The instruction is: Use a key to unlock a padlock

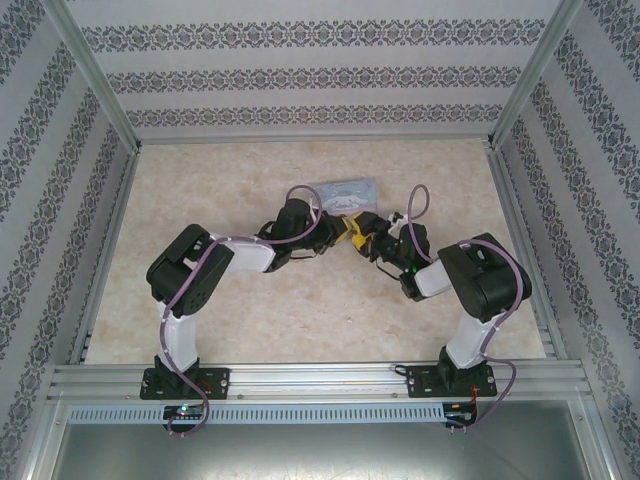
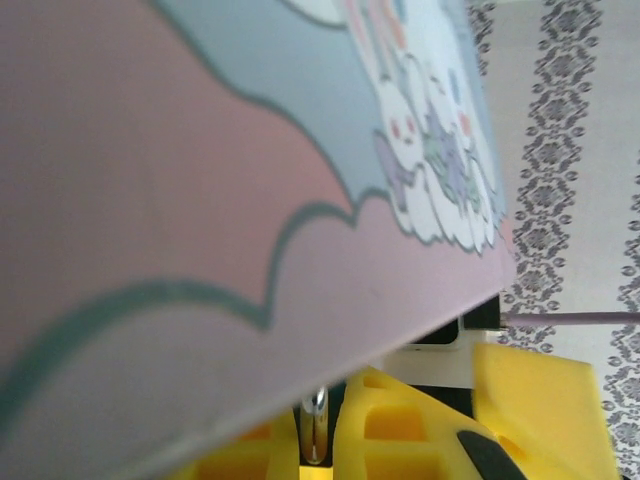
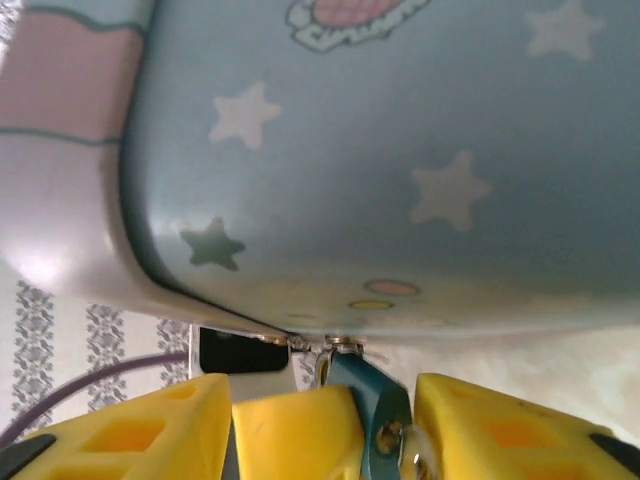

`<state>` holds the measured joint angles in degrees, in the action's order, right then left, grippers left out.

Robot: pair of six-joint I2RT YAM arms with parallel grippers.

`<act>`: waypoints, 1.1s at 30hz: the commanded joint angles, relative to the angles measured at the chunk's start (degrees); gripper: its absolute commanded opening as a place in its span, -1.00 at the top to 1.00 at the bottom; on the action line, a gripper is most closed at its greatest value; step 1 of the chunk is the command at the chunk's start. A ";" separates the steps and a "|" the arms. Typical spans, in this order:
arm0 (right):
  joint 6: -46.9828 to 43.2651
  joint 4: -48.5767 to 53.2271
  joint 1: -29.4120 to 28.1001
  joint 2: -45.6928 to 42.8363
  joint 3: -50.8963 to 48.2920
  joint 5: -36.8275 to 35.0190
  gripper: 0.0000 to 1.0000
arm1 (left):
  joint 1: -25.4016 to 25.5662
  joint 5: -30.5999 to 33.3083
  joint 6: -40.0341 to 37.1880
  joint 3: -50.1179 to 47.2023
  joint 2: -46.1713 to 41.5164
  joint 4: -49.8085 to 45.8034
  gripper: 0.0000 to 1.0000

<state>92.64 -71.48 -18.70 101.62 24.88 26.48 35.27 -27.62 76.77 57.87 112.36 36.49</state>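
Striped floral wallpaper (image 1: pixel 320 75) closes in three sides of a pale, marbled worktop (image 1: pixel 230 310), and both arms reach from its near edge toward the middle. A light-blue tin (image 1: pixel 345 190) printed with cartoons lies nearer the far edge than the near one, about midway between the left and right edges. The left end effector (image 1: pixel 342 231) and the right end effector (image 1: pixel 358 240) meet just at the tin's near side, their yellow parts touching or almost so. From the right wrist, the padlock (image 3: pixel 366 400), a small dark teal body, hangs under the tin's rim from thin silver loops (image 3: pixel 340 344) at the tin's edge. It sits between the right end effector's fingers (image 3: pixel 515 430), which stand apart. A plain yellow block (image 3: pixel 290 430) fills the rest of the gap beside the padlock. Those fingers do not press on the padlock. A small brownish ring-shaped bit (image 3: pixel 392 432) shows on the padlock's lower part, too small to make out. From the left wrist, the left end effector's fingers (image 2: pixel 400 430) are drawn close, with a thin shiny metal piece (image 2: pixel 315 435) upright in the narrow slot between them, right under the tin's edge. Whether they pinch it cannot be told. Another yellow block (image 2: pixel 540 400) sits just to their right, and a purple cable (image 2: pixel 575 318) runs above it.
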 commanded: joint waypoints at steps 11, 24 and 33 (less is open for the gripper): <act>-9.90 1.32 3.98 -4.22 -11.15 7.52 -0.26 | -0.81 -1.10 -2.39 1.81 1.67 -3.24 1.00; -37.94 38.80 3.63 -22.57 -1.66 3.73 -0.13 | -0.90 -2.57 -3.51 2.67 1.21 -5.44 1.00; -63.14 59.67 -3.50 -28.31 5.73 -11.59 -0.01 | -0.91 -4.20 -4.48 4.44 0.89 -8.62 1.00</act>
<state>42.70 -22.26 -19.70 74.46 28.23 22.72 34.76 -29.74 73.65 60.31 113.75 29.06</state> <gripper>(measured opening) 0.507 0.097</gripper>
